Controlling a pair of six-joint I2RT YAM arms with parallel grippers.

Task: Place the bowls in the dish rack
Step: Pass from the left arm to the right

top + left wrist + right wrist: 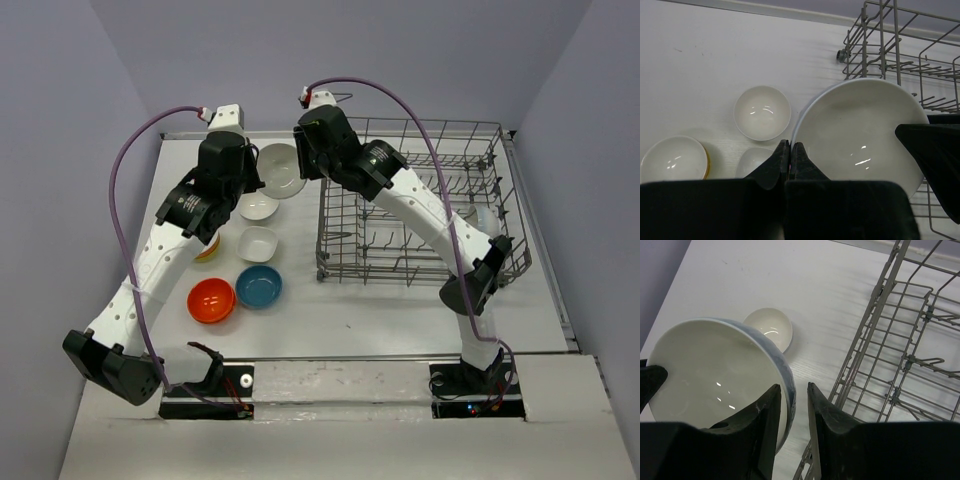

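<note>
On the white table (400, 325), enclosed by pale lilac walls (60, 100): one grey wire dish rack (450, 140) on the right half, with a round white bowl (258, 207), square white bowl (259, 243), blue bowl (259, 286) and orange bowl (211, 300) clustered to its left. At the cluster's far end: a large white bowl (280, 168), raised and tilted. The left gripper (790, 146) pinches its rim with the fingers pressed together, while the right gripper (793, 388) has its fingers slightly spread astride the opposite rim.

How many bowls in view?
6: large white bowl beside rack; round white, squarish white, blue, orange-red nearer the bases; yellow one half under left arm. More may hide.
</note>
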